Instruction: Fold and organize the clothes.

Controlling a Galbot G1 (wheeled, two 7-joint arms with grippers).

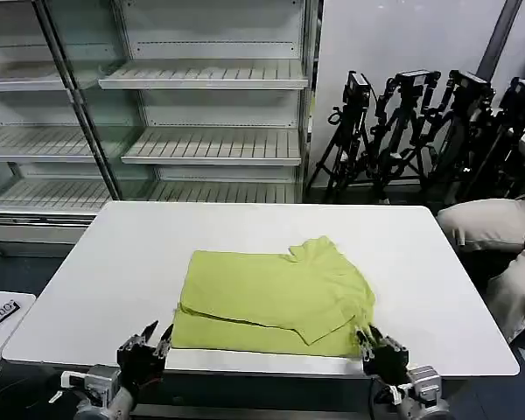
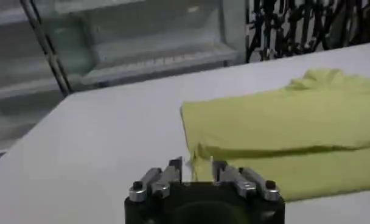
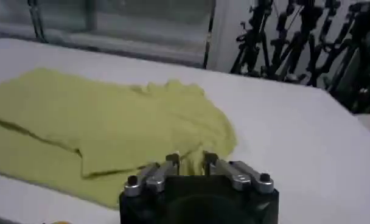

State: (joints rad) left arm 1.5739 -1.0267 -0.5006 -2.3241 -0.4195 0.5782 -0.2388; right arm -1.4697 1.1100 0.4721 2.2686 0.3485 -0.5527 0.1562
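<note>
Both grippers sit at the near table edge. Left gripper (image 1: 157, 337) is at the near-left corner of the shirt (image 1: 276, 293), fingers fully open, nothing held; in the left wrist view this gripper (image 2: 197, 165) has its tips just at the shirt (image 2: 282, 134) corner, the cloth edge showing in the gap between them, and I cannot tell if they touch it. Right gripper (image 1: 367, 339) is at the near-right corner, also fully open, nothing clamped; in the right wrist view it (image 3: 191, 161) stands just before the near hem of the shirt (image 3: 112, 122).

Shirt is lime, lying on the white table (image 1: 96, 280), approx. in the middle, nearer to the front edge. It is folded: an upper layer lies over a lower layer, whose strip shows along the near side. One sleeve is bunched at the far-right.

Beyond the table stand shelves (image 1: 210, 144) on the left and tripods (image 1: 420, 131) on the right. A seated person's beige-trousered legs are off the table's right edge.
</note>
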